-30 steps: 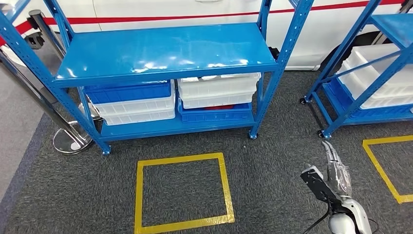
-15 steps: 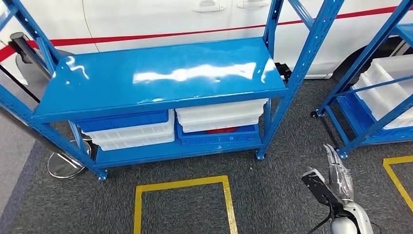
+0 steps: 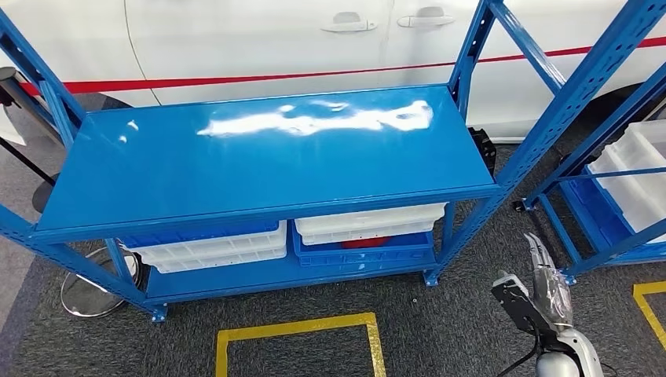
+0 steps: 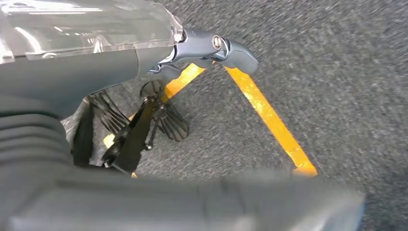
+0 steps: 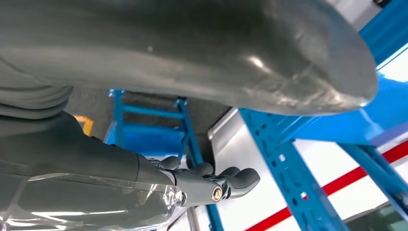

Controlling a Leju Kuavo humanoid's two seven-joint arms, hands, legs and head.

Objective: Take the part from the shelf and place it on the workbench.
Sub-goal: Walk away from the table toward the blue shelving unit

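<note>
CHANGE: camera advanced on blue shelf point(image 3: 267, 157), top board bare | PART: none identifiable; white bins point(image 3: 369, 224) below | RIGHT HAND point(image 3: 544, 276): hanging, fingers extended, nothing held | LEFT HAND point(image 4: 144, 53): empty | STEP: approach.

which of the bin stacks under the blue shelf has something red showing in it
The right-hand stack: a red item shows between its white bins and the blue bin beneath. The left-hand stack shows only blue and white.

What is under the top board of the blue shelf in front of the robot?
Under the top board, the lower shelf holds stacked bins: white bins under a blue one at left, white bins over a blue bin at right. Something red shows between; their contents are covered.
</note>
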